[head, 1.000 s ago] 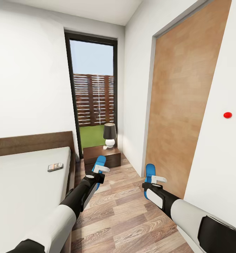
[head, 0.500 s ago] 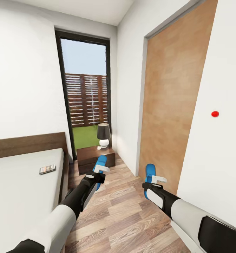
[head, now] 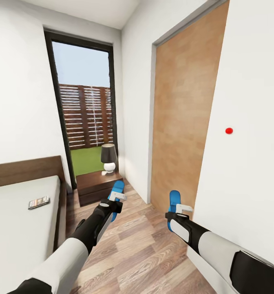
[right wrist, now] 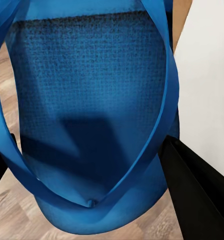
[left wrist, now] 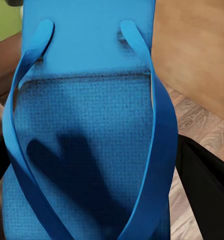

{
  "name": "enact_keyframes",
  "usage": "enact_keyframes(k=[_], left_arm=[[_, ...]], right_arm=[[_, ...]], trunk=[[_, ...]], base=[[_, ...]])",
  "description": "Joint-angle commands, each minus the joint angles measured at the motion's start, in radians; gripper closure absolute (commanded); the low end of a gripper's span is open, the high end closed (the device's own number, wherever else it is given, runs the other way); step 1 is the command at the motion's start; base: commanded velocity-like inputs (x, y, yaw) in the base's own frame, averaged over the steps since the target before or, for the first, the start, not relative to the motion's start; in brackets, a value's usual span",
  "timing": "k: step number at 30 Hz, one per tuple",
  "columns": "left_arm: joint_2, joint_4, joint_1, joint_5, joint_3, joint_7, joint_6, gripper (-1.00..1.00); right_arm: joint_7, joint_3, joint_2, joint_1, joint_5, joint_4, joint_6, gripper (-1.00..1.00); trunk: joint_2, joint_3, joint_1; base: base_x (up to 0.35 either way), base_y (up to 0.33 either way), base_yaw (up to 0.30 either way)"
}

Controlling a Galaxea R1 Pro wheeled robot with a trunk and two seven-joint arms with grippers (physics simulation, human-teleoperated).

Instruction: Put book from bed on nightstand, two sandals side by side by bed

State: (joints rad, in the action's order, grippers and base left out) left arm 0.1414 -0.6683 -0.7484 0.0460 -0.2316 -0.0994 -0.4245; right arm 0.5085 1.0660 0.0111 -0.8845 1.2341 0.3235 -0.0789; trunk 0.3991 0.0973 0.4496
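left gripper [head: 117, 198] closed on blue sandal [head: 117, 188], held above wood floor [head: 145, 253]. right gripper [head: 182, 209] closed on 2nd sandal [head: 174, 200], near door [head: 182, 122]. book [head: 38, 202] on bed [head: 18, 220], near mattress right edge. nightstand [head: 97, 185] w/ lamp [head: 109, 157] beside bed, by window [head: 86, 118].

Bed at the left, door at the right, floor between

The book [head: 38, 202] lies on the bed [head: 18, 228] near its right edge. Beyond the bed's head end, the nightstand [head: 97, 185] stands before the window [head: 86, 114] and carries a lamp [head: 109, 157]. Over the floor [head: 141, 253], each gripper holds one sandal: left gripper [head: 116, 199] with the left sandal [head: 117, 188], right gripper [head: 178, 208] with the right sandal [head: 174, 200], near the door [head: 182, 122].
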Motion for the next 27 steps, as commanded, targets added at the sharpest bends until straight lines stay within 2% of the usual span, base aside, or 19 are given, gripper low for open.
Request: enact_keyframes(k=[1,21,25,27], left_arm=[[0.0,-0.001,0.0,0.005,-0.003,-0.003,-0.006,1.0],[-0.001,0.0,0.0,0.005,-0.003,-0.004,-0.005,1.0],[-0.002,0.01,0.0,0.007,-0.003,-0.006,-0.005,1.0],[-0.001,0.044,0.0,0.007,-0.003,-0.011,-0.004,1.0]], right_arm=[[0.009,0.006,0.001,-0.001,0.001,0.003,-0.007,1.0],[0.009,0.007,-0.001,0.003,0.0,0.003,-0.007,1.0],[0.009,0.006,0.003,0.045,0.001,-0.006,-0.007,1.0],[0.009,0.006,0.004,0.07,0.001,-0.019,-0.007,1.0]], trunk=[[0.001,-0.001,0.0],[0.001,-0.001,0.0],[0.001,-0.001,0.0],[0.001,-0.001,0.0]], base=[[0.0,0.0,-0.1],[0.0,0.0,-0.012],[0.0,0.0,0.0],[0.0,0.0,0.0]])
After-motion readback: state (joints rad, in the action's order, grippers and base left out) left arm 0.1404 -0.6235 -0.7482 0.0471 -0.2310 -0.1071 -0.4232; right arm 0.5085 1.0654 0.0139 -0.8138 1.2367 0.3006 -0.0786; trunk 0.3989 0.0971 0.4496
